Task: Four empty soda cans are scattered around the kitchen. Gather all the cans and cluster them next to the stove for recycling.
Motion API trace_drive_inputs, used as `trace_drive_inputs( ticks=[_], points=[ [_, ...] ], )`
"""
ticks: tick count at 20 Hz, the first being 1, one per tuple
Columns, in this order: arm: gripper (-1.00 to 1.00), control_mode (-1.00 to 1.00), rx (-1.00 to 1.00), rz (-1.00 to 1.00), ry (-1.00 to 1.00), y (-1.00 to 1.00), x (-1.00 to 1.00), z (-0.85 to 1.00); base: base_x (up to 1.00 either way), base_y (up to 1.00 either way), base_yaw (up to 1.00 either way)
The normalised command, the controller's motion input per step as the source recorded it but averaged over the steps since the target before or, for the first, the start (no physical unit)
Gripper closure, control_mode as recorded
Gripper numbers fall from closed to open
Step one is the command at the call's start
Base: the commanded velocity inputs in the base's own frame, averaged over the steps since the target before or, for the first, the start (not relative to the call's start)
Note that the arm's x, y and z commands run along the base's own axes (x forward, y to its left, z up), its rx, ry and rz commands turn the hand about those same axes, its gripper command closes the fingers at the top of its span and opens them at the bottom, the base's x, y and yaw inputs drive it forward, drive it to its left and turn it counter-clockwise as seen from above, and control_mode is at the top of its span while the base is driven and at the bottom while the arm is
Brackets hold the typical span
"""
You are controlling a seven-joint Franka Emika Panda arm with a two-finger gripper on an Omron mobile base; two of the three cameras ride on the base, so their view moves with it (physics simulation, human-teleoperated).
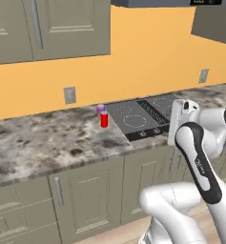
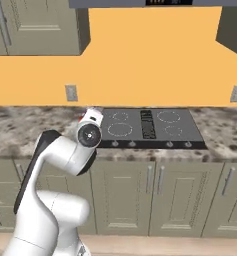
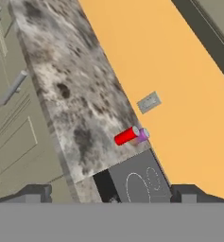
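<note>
Two soda cans stand together on the marble counter just left of the stove (image 1: 143, 116): a red can (image 1: 104, 119) in front and a purple-pink can (image 1: 101, 109) right behind it by the wall. In the hand view the red can (image 3: 126, 136) and the purple-pink can (image 3: 142, 134) touch or nearly touch, beside the stove (image 3: 137, 182) corner. My gripper (image 3: 112, 194) is open and holds nothing. It hangs in the air well short of the cans, out in front of the counter. In the right base view my arm hides the cans, and the stove (image 2: 155, 125) lies to its right.
A wall outlet (image 1: 69, 95) sits on the orange wall left of the cans. The marble counter (image 1: 43, 140) stretches left of them. Grey cabinet doors (image 1: 86, 195) run below the counter and upper cabinets (image 1: 47, 26) hang above. A second outlet (image 1: 203, 75) is right of the stove.
</note>
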Motion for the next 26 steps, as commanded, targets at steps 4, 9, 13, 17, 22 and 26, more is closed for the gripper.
trace_drive_inputs(
  ticks=[4,9,13,17,22,26],
  points=[
    [-1.00,1.00,0.00,0.00,0.00,0.00,0.00,0.00,0.05,0.05,-0.50],
    [-1.00,1.00,0.00,0.00,0.00,0.00,0.00,0.00,0.05,0.05,-0.50],
    [-1.00,1.00,0.00,0.00,0.00,0.00,0.00,0.00,0.07,0.04,-0.50],
    [-1.00,1.00,0.00,0.00,0.00,0.00,0.00,0.00,0.11,0.00,-0.48],
    [-1.00,1.00,0.00,0.00,0.00,0.00,0.00,0.00,0.14,0.00,-0.46],
    [-1.00,1.00,0.00,0.00,0.00,0.00,0.00,0.00,0.11,0.02,-0.48]
  ],
)
